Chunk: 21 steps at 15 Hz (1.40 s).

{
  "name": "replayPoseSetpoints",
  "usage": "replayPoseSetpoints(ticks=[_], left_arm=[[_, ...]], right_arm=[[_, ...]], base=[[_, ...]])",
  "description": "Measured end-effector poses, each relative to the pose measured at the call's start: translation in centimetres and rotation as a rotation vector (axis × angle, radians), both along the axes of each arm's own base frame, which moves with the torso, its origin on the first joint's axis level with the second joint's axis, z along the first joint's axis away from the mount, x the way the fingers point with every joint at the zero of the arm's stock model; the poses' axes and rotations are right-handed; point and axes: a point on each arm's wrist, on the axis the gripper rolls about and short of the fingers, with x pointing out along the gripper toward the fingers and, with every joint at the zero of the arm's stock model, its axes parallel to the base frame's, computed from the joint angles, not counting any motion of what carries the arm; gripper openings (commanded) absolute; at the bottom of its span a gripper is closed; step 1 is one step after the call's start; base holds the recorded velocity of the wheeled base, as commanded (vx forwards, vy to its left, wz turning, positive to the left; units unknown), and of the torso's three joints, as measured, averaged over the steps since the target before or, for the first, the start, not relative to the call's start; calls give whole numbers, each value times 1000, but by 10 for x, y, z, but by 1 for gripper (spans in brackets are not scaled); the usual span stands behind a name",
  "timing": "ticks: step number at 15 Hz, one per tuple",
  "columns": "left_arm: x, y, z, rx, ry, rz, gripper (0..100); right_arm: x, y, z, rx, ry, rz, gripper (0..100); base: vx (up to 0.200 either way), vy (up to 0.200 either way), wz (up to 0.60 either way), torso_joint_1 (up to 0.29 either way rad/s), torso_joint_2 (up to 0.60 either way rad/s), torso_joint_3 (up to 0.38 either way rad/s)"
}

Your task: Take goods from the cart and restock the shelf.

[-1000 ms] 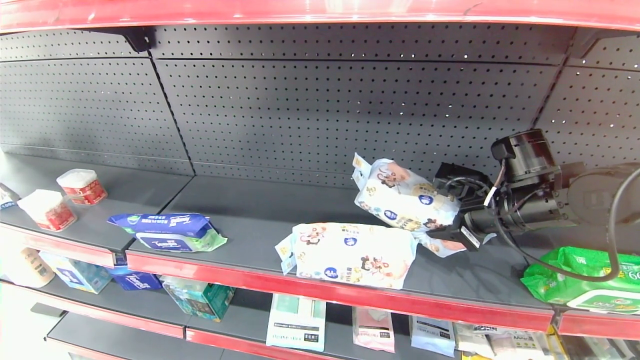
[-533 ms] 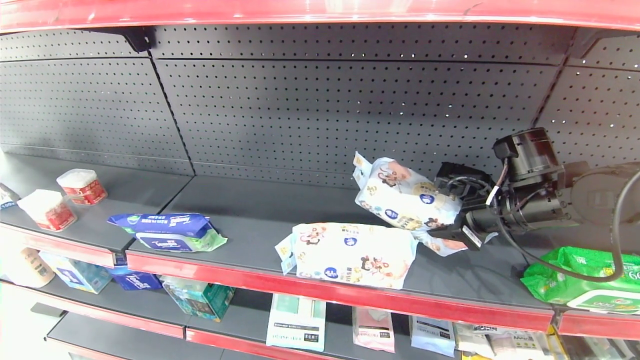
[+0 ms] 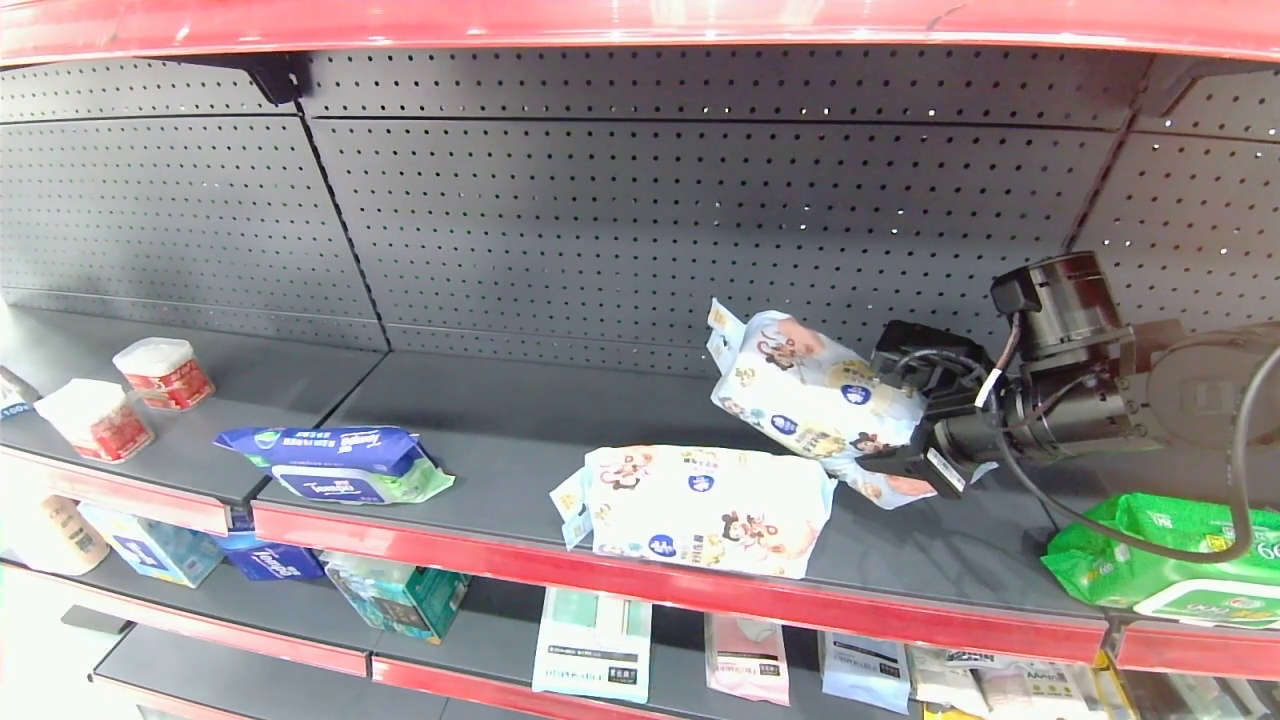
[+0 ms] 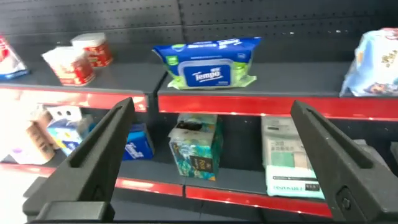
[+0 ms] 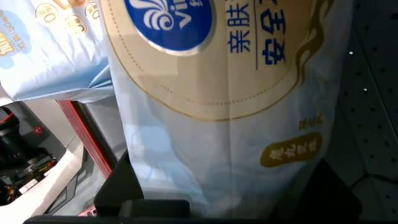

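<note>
1. Hanging low in front of the shelving, the left gripper (image 4: 211, 107) has its two fingers spread wide with nothing between them, and it faces the lower shelves.
2. At the front edge of the dark grey metal shelf with a red front lip (image 3: 520, 420) lies a flat white soft pack printed with cartoon figures (image 3: 700, 510). Well to its left lies a blue and green wipes pack (image 3: 335, 465). At the far right lies a bright green pack (image 3: 1170, 560).
3. Just behind the flat pack and to its right, the right gripper (image 3: 895, 410) holds a second white cartoon-printed soft pack (image 3: 800, 390). Over the last second, gripper and pack have together risen slightly and drifted a little to the right, with the grip unchanged. This suggests the pack is still being carried into position and has not yet been set down.
4. In the right wrist view, this held pack (image 5: 230, 124) fills the space between the two dark fingers (image 5: 127, 186), which are clamped on it. In the head view they pinch its right end, one above and one below. The pack is tilted, its free end raised toward the back left. Whether its low corner touches the shelf cannot be told.
5. Farthest back, a dark perforated back panel (image 3: 600, 220) stands behind the pack's raised end.
</note>
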Motion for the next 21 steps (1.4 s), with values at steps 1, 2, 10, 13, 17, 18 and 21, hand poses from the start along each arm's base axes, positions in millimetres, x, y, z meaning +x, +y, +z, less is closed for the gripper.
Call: replayPoseSetpoints(ticks=[1,2,10,13,17,18,21], left_arm=[[0,0,0,-32,-1,15,100],[0,0,0,-47,-3,14,100],[0,1,-1,-29,9,-50,100],[4,3,1,-2,63,39,100],[7,2,2,12,105,185,100],[7,1,2,-12,99,234,100],[2,-1,1,-63,33,282,100]], right_arm=[[0,0,0,0,-1,1,0],[0,1,1,1,-2,2,0],[-2,0,-2,-2,7,3,0],[-3,0,0,0,1,2,0],[-3,0,0,0,1,3,0],[-3,0,0,0,2,3,0],[-3,0,0,0,2,3,0]], base=[[0,0,0,0,0,0],[0,0,0,0,0,0],[0,0,0,0,0,0],[0,0,0,0,0,0],[0,0,0,0,0,0],[0,0,0,0,0,0],[0,0,0,0,0,0]])
